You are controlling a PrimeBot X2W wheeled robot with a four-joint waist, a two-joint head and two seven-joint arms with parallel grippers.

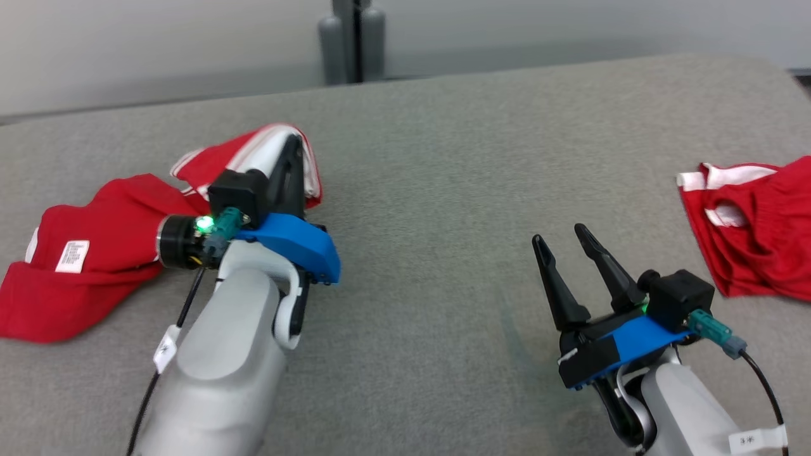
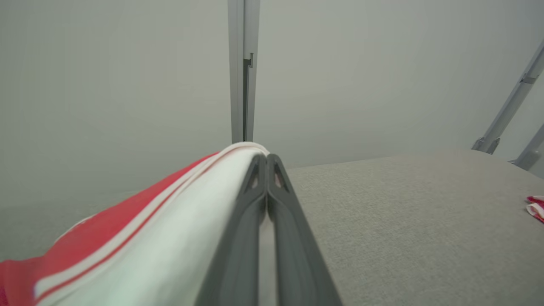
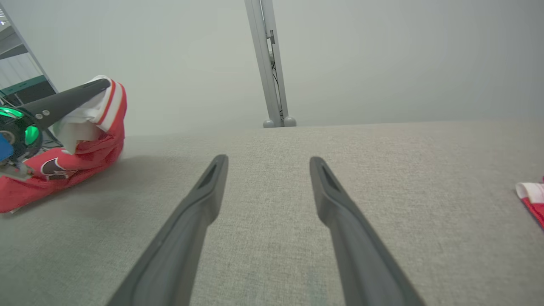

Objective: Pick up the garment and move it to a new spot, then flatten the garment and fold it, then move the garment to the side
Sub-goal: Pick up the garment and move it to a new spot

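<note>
The desk (image 1: 443, 145) runs wide and grey through the middle of the frame. Its far edge crosses the upper part and its corner rounds off at upper right. The red garment (image 1: 95, 266) lies at centre left, and a second red garment (image 1: 760, 234) sits at the right edge. My left forearm rises from lower left, and the left end effector (image 1: 293, 149) is clenched on the red garment's white-striped hem, lifting it off the desk. The right end effector (image 1: 559, 235), lower right, is released, its fingers spread.
</note>
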